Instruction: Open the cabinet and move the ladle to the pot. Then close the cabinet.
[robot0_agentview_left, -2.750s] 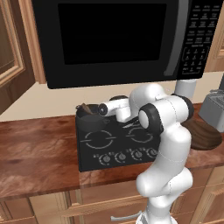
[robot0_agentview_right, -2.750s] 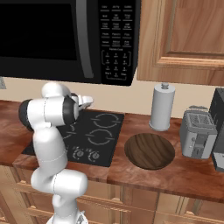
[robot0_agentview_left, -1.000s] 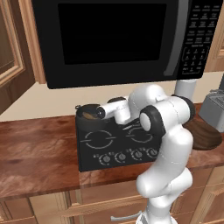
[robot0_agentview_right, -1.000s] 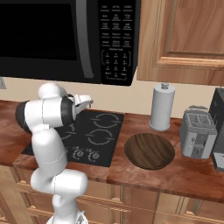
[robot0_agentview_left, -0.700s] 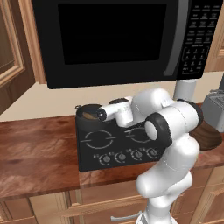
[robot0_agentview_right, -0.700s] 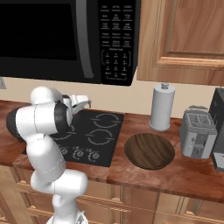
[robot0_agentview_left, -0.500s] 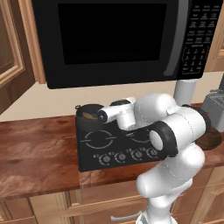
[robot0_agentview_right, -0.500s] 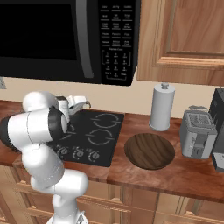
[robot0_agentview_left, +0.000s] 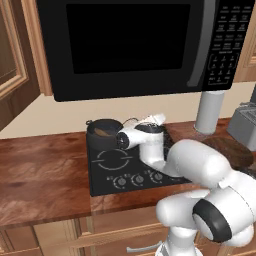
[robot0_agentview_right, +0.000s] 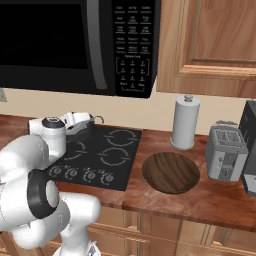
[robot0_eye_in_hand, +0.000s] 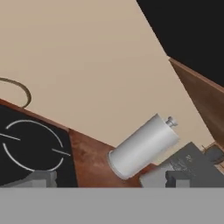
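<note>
The arm reaches low over the black stove (robot0_agentview_left: 135, 167), its claw (robot0_agentview_right: 90, 118) standing open with nothing between the fingers, near the back edge. The pot (robot0_agentview_left: 104, 132) sits on the rear left burner, just beside the arm's wrist, with something brown inside it. On the wooden table (robot0_agentview_right: 215, 197) stand a paper towel roll (robot0_eye_in_hand: 142, 146) and a toaster (robot0_agentview_right: 227, 152).

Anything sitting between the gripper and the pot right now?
Nothing visible. The pot stands on the back left burner of the cooktop. The gripper hangs open just to its right, pointing away toward the paper towel roll. Only the robot's own wrist lies between them.
</note>
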